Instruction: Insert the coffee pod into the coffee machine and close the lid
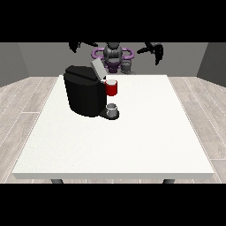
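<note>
Coffee pod, can't pick it out for sure; a small white bit (111, 81) sits atop the red part of the machine, could be the pod, cannot tell. Coffee machine (84, 95) is a black block on the white table (132, 141), toward the view's left of centre and in the far half. Its lid (98, 69) is grey, up and tilted back toward the view's left, so open. Red holder (112, 89) sticks out of the machine's front at the view's right side. Under it a small grey cup (112, 109) stands on the dark drip base, just beside the machine body.

Robot (113, 55) small at the far table edge, both arms raised and out to the sides, well apart from the machine. Hand at the view's left (78, 45) is up above table level, holds nothing; fingers look dark and bunched, cannot tell spread or curled. Hand at the view's right (155, 50) also up in the air, fingers hanging downward, holds nothing; exact finger state cannot tell

Grey wood floor (26, 101) around the table
</note>
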